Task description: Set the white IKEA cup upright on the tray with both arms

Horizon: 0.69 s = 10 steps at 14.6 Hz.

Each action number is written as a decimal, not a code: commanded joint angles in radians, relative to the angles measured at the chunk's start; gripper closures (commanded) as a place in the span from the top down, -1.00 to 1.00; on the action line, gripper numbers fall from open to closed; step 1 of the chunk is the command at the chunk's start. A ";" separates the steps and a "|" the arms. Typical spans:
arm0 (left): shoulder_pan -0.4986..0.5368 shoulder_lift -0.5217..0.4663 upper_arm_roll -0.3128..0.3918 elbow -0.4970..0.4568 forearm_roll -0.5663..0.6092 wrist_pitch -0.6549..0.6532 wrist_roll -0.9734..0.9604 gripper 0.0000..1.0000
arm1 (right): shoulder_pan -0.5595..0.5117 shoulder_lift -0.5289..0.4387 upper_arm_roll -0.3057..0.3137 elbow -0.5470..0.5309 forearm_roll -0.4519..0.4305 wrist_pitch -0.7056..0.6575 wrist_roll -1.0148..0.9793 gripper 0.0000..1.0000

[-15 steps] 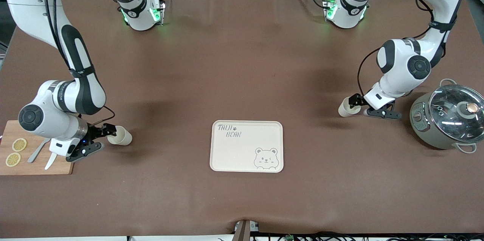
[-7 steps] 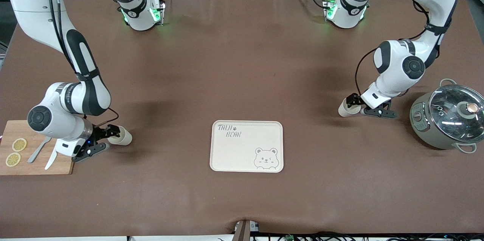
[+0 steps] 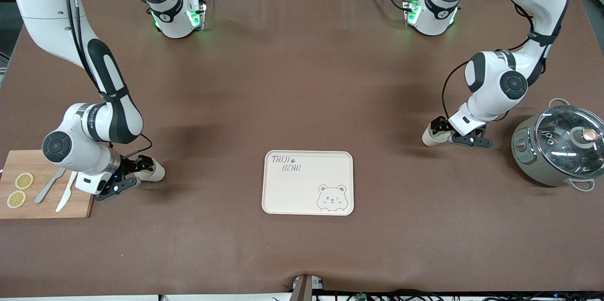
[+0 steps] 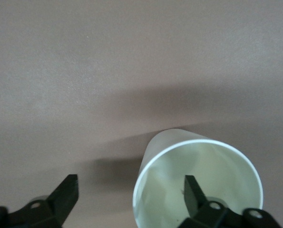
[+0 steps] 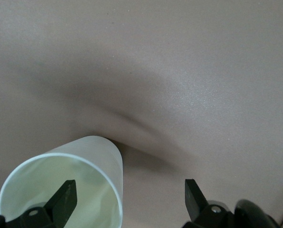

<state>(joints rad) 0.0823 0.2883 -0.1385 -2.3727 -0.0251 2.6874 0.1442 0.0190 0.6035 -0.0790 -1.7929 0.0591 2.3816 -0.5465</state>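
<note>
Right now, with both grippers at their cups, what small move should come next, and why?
Probably close both grippers. The left gripper has one finger inside its lying white cup and one outside; the right gripper straddles its cup wall likewise. Both jaws stand open, and the tray holds neither cup.

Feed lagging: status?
Left claw open, one finger inside tipped white plastic cup. Right claw open, same on second white cup. Nothing between cups and cream rectangular tray.
</note>
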 commanded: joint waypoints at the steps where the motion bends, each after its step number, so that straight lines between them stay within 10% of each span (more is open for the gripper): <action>1: 0.010 -0.004 -0.004 -0.020 0.007 0.025 0.025 -1.00 | -0.002 -0.007 0.008 -0.016 0.025 0.018 -0.026 1.00; 10: -0.021 -0.003 -0.015 0.093 0.007 -0.033 -0.107 -1.00 | -0.001 -0.007 0.011 -0.016 0.025 0.014 -0.023 -0.26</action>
<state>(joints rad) 0.0761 0.2899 -0.1438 -2.3326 -0.0247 2.6993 0.0958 0.0191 0.6035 -0.0711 -1.7945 0.0592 2.3817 -0.5465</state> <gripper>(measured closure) 0.965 0.546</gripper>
